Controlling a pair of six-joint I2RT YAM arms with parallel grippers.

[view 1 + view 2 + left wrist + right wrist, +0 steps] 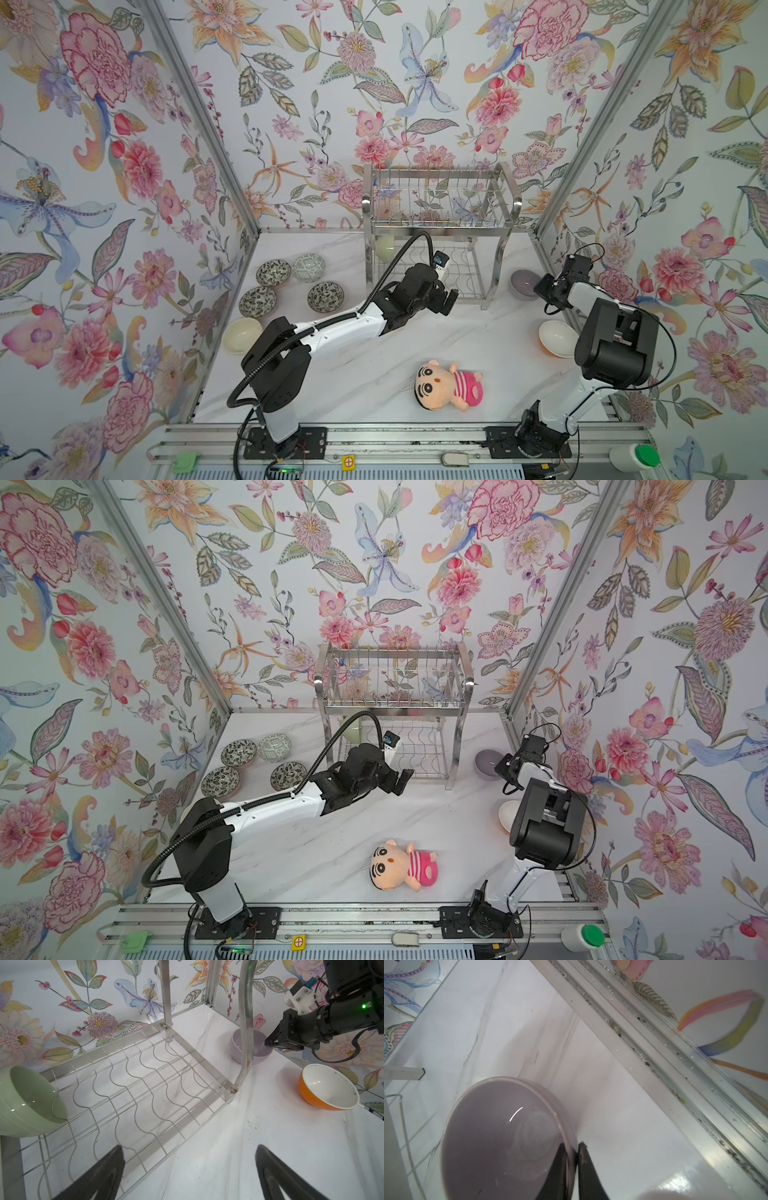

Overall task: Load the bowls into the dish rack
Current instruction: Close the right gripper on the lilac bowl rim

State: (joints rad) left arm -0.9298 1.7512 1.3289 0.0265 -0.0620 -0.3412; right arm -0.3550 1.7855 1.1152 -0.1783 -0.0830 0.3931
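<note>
Right of the dish rack [440, 226], on the marble table [457, 345], the lavender bowl [500, 1136] sits mouth-up; being round, it has no long axis. The right gripper [576, 1150] is clamped on its rim, one finger inside and one outside. The left gripper [190, 1148] hangs empty with its jaws wide apart before the lower tier, where the pale green bowl [27, 1103] lies on its side.

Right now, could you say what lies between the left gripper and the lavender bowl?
Only the dish rack's curved leg, seen in both top views and the left wrist view.
</note>
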